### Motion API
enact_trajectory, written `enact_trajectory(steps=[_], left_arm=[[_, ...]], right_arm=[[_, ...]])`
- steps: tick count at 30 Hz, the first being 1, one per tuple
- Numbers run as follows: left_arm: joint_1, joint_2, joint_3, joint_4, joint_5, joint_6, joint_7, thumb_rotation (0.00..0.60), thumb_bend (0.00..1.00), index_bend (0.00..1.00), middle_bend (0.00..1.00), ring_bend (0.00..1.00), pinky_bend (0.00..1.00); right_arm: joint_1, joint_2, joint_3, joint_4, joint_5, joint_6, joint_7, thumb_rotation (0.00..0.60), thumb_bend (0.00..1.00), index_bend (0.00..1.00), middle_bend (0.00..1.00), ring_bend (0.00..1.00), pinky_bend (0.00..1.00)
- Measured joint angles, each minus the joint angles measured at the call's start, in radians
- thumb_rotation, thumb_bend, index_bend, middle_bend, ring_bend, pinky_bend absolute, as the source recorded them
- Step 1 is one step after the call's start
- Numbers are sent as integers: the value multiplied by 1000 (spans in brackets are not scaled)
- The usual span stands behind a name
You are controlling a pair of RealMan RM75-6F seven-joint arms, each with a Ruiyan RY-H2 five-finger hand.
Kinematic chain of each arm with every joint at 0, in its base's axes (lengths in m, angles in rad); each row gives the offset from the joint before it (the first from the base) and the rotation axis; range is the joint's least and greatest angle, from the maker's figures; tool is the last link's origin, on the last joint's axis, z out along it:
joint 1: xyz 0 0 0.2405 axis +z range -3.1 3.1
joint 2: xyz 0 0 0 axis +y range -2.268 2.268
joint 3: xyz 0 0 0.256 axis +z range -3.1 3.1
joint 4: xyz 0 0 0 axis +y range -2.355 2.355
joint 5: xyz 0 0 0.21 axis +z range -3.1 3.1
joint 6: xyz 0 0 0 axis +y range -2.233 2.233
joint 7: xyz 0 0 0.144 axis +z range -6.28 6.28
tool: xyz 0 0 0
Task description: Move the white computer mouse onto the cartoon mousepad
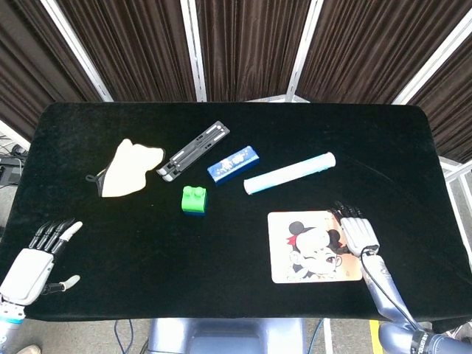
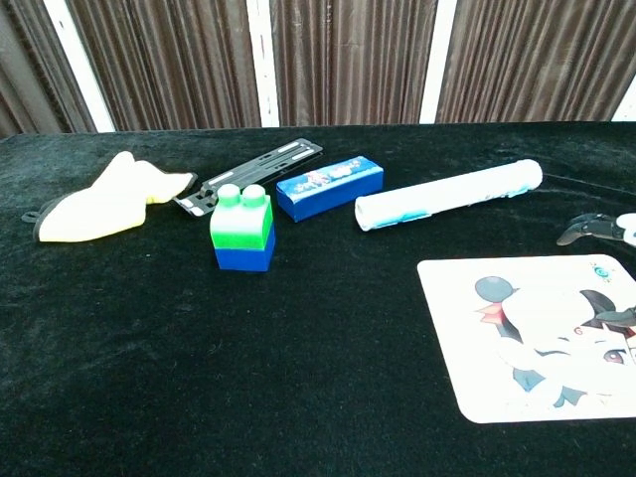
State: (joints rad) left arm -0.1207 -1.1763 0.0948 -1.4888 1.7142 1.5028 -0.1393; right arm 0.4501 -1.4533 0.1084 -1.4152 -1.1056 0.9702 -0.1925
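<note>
Surface, head view: a table covered with black velvet cloth [image 1: 243, 147] is seen before dark brown curtains [image 1: 243, 44].
Mousepad, head view: the square cartoon mousepad [image 1: 310, 247] lies at front right.
White mouse: it lies on the mousepad in both views.
Right hand, head view: the right hand [image 1: 358, 234] is placed at the pad's right edge, fingers extended, nothing held.
Left hand, head view: the left hand [image 1: 33, 262] is at front left, fingers spread, empty.
Chest view: a green-and-blue toy brick [image 2: 241, 231] stands near a blue rectangular box [image 2: 329, 185] and a white-blue rolled tube [image 2: 449, 194]; only dark fingertips [image 2: 581, 228] of the right hand are shown.
</note>
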Motion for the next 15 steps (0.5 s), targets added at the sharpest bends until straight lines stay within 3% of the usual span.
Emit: enact_trajectory(steps=[15], left_arm=[[-5, 4, -3, 0, -10, -9, -21, 600, 105, 0, 0, 0, 0]], right_arm=[[24, -48, 26, 34, 14, -13, 15, 600, 209, 135, 0, 0, 0]])
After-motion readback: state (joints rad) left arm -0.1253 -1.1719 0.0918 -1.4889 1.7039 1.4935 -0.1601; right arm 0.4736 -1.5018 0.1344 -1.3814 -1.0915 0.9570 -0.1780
